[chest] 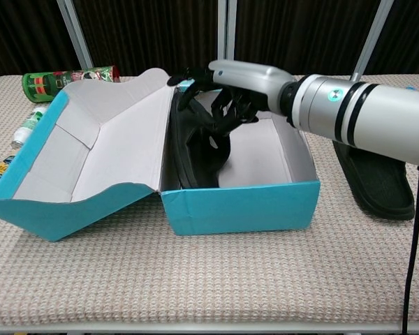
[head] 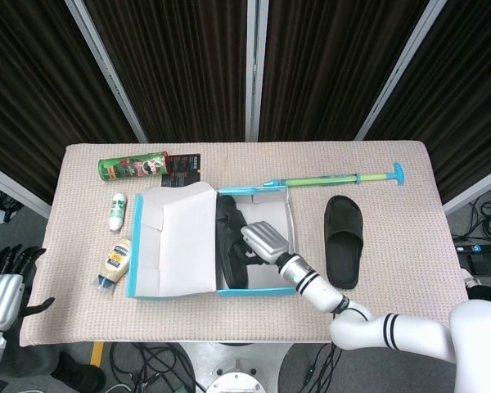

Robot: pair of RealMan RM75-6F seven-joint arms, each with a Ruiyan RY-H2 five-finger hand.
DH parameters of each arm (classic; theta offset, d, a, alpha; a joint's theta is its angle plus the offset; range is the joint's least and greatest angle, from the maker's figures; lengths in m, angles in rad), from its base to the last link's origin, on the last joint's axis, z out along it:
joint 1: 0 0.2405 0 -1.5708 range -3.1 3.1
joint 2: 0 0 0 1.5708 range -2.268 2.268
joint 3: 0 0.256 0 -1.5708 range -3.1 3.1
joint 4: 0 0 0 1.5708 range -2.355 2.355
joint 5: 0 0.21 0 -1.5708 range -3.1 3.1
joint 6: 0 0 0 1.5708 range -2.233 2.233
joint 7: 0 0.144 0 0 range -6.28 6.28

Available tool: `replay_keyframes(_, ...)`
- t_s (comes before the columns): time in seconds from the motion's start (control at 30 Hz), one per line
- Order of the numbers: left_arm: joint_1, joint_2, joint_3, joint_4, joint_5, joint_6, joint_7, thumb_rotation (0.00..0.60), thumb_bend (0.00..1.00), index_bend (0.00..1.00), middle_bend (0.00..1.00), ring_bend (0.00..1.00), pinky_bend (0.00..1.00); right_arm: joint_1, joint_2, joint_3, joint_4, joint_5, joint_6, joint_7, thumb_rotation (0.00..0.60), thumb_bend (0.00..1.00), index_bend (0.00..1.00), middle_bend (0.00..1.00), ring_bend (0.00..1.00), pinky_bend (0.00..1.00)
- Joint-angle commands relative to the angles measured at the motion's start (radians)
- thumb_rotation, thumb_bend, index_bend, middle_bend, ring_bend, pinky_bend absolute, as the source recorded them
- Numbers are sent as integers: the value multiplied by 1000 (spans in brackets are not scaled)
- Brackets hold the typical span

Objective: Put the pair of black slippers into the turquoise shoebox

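Note:
The turquoise shoebox (head: 288, 221) (chest: 241, 206) stands mid-table with its lid (head: 173, 241) (chest: 91, 150) folded open to the left. One black slipper (head: 227, 246) (chest: 195, 143) stands on its edge inside, along the box's left wall. My right hand (head: 266, 241) (chest: 239, 82) reaches into the box from the right, and its dark fingers (chest: 223, 112) curl around the slipper's upper part. The second black slipper (head: 344, 240) (chest: 374, 178) lies flat on the table, right of the box. My left hand (head: 2, 291) hangs off the table's front left corner, fingers apart and empty.
A green can (head: 132, 168) (chest: 70, 77) and a black packet (head: 182, 170) lie behind the lid. A white bottle (head: 117, 210) (chest: 29, 122) and a sauce bottle (head: 114, 262) lie left of it. A green-and-blue rod (head: 335, 179) lies behind the box and the loose slipper.

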Motion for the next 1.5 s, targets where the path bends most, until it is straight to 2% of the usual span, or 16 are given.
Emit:
replay_keyframes(0.03, -2, 0, -1, -1, 4, 1, 1, 600, 28, 165, 120, 41, 32, -34, 48, 4, -31, -37, 55, 8, 600, 521, 94, 180, 660, 912)
replay_keyframes(0.13, -4, 1, -2, -3, 9, 4, 2, 600, 29, 165, 120, 41, 32, -71, 107, -15, -54, -56, 113, -50, 600, 428, 79, 165, 659, 912)
replay_keyframes(0.23, -6, 1, -2, -3, 10, 2, 2, 600, 29, 165, 120, 41, 32, -108, 186, -41, -78, -28, 149, -163, 600, 341, 42, 145, 658, 912)
replay_keyframes(0.33, -9, 1, -2, -2, 12, -1, 3, 600, 28, 165, 120, 41, 32, -129, 263, -63, -98, 63, 154, -317, 600, 257, 2, 111, 658, 912)
replay_keyframes(0.47, -12, 1, -2, -3, 18, 0, 6, 600, 29, 165, 120, 41, 32, -120, 332, -100, -111, 253, 139, -554, 600, 155, 0, 60, 658, 912)
replay_keyframes(0.7, -14, 3, 1, -9, 21, -1, 14, 600, 29, 165, 120, 41, 32, -66, 328, -144, -60, 543, 113, -772, 600, 150, 0, 13, 658, 912)
replay_keyframes(0.93, -16, 8, 2, -22, 20, -5, 29, 600, 29, 165, 120, 41, 32, 3, 272, -172, 29, 744, 44, -861, 600, 150, 0, 7, 659, 915)
replay_keyframes(1.07, -18, 10, 3, -25, 16, -13, 35, 600, 29, 165, 120, 41, 32, 45, 251, -189, 72, 831, -3, -895, 600, 150, 0, 22, 661, 916)
replay_keyframes(1.23, -18, 13, 3, -28, 5, -21, 37, 600, 29, 165, 120, 41, 32, 87, 265, -205, 70, 892, -75, -892, 600, 150, 0, 29, 662, 916)
replay_keyframes(1.5, -20, 14, 5, -32, 3, -27, 41, 600, 29, 165, 120, 41, 32, 184, 231, -281, 92, 1020, -41, -989, 600, 154, 0, 51, 667, 916)
